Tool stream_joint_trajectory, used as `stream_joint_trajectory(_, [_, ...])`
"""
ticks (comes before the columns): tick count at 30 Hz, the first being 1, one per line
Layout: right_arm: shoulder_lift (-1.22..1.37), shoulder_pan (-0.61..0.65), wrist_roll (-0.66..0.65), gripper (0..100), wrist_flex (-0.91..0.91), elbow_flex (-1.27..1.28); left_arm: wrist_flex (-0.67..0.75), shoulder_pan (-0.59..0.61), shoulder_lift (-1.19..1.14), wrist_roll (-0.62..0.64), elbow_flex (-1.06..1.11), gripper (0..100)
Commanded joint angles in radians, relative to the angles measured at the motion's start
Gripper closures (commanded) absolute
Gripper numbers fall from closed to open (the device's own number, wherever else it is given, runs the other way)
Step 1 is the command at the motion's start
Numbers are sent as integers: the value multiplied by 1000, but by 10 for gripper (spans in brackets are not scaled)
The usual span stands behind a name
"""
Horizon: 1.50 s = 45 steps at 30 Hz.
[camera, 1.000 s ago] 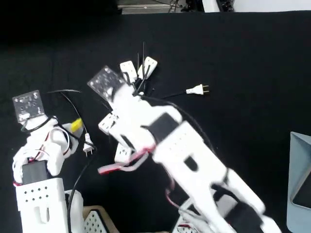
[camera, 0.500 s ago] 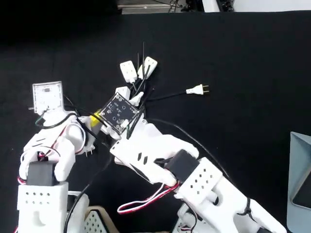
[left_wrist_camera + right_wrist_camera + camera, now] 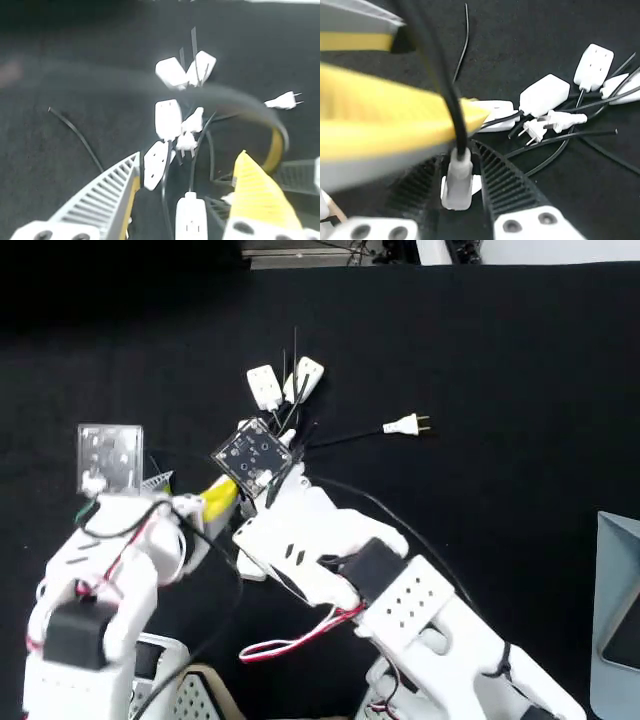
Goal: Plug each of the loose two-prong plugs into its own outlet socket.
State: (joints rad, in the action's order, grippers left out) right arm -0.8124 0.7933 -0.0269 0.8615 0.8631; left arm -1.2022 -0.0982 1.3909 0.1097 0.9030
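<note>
The plug (image 3: pixel 457 180) sits pinched in the right gripper (image 3: pixel 457 155), well above the table. The left gripper (image 3: pixel 189 157) gapes wide beside it, holding nothing. With 2 grippers crowding 1 plug, I'd worry its cord (image 3: pixel 442 90) snags the yellow finger (image 3: pixel 395 115) and twists it off line.

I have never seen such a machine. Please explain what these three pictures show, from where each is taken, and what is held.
These are two robot arms, a left arm and a right arm, at a black table. One picture looks down from above; the other two come from a camera on each arm's wrist. On the table lie white sockets with black cords, and one loose plug apart from them. The left claw, with a yellow finger, is open and holds nothing. The right claw, with black ribbed fingers, seems to grip a second plug, close to the left claw.
</note>
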Motion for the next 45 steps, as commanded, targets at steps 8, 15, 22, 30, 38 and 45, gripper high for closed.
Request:
stream_joint_trajectory(8, [153,-15,52,987,-241,50,-9,196,169,-32,122,703])
stream_joint_trajectory(15, [358,-15,52,987,-617,107,-8,421,169,-31,188,704])
stream_joint_trajectory(22, [545,-18,43,987,-885,99,38,447,169,-31,266,704])
stream_joint_trajectory(30, [751,-21,41,987,-1086,99,43,449,169,-31,289,704])
stream_joint_trajectory(38, [805,-71,-34,987,-1106,104,46,450,169,-31,305,704])
stream_joint_trajectory(45, [812,-69,-32,987,-1106,97,46,450,169,-31,305,704])
